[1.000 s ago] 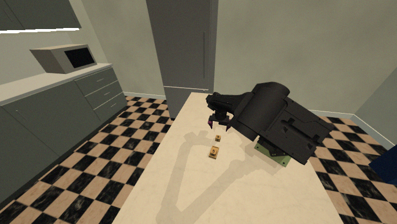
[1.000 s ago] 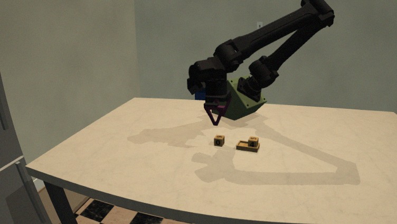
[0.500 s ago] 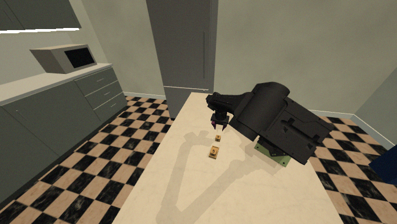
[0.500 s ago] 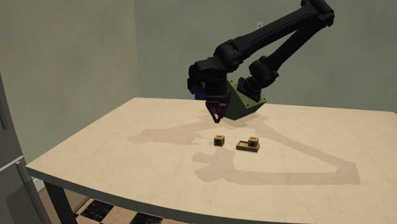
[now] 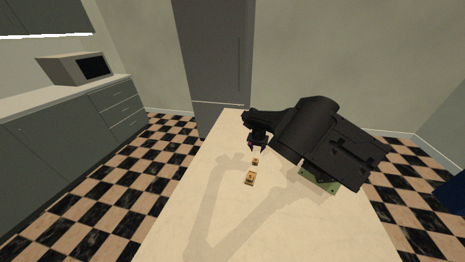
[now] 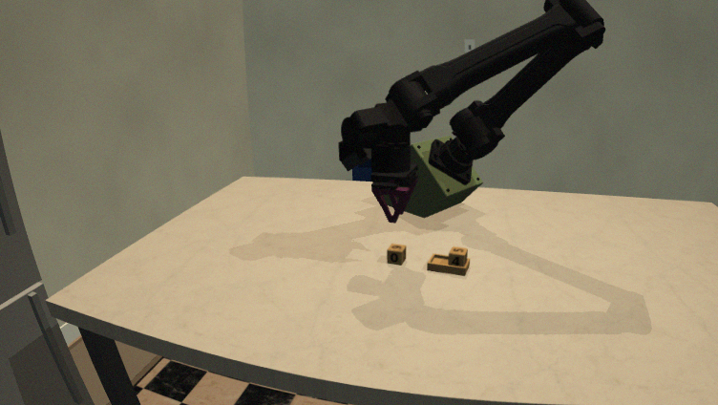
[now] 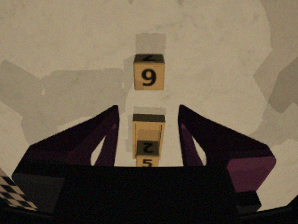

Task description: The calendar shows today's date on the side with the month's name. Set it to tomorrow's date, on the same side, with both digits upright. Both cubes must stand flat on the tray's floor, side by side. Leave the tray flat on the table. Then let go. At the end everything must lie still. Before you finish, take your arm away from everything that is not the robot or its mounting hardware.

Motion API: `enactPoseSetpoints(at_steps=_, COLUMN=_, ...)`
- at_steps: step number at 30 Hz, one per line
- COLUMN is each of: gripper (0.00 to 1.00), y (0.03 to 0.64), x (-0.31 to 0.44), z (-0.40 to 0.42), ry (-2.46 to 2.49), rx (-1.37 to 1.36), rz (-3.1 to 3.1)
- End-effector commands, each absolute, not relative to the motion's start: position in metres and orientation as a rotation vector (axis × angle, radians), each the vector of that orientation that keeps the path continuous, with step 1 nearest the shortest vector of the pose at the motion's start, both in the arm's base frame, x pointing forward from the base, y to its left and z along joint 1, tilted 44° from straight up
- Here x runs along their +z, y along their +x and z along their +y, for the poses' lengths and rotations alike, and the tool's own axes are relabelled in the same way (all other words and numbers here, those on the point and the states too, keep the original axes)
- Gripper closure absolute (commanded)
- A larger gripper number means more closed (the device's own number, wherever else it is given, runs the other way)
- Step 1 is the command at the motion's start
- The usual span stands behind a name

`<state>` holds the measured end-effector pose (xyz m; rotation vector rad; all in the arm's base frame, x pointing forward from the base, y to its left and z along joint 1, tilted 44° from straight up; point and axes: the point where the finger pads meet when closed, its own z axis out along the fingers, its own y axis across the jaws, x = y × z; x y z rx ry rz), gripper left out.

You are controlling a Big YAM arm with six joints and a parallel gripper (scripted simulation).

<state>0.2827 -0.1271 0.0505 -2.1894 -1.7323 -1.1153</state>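
A loose wooden cube (image 5: 255, 161) (image 6: 395, 254) (image 7: 148, 72) stands on the table beside the tray, with 9 on top and 0 on a side. The small wooden tray (image 6: 436, 261) (image 5: 251, 172) (image 7: 148, 119) lies flat on the table. It holds the other cube (image 6: 457, 256) (image 5: 250, 177) (image 7: 148, 155) at one end, with 5 on top and 4 on a side; the tray's other half is bare. My gripper (image 5: 257, 150) (image 6: 392, 217) (image 7: 148, 112) hangs well above the loose cube and the tray, pointing down. Its purple fingers are partly open with nothing between them.
The arm's green base (image 6: 437, 185) (image 5: 320, 181) stands on the table behind the tray. A fridge (image 5: 214, 58) stands past the table's far end, with a counter and microwave (image 5: 78, 66) to the left.
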Motion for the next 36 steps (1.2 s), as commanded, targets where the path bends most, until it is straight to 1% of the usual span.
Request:
enactPoseSetpoints(at_steps=1, gripper=0.53, y=0.285, x=0.049, z=-0.129, ry=-2.199, rx=-1.111, rz=-1.726)
enactPoseSetpoints(at_steps=36, gripper=0.53, y=0.297, x=0.029, z=-0.111, ry=-2.188, rx=-1.11, rz=-1.725)
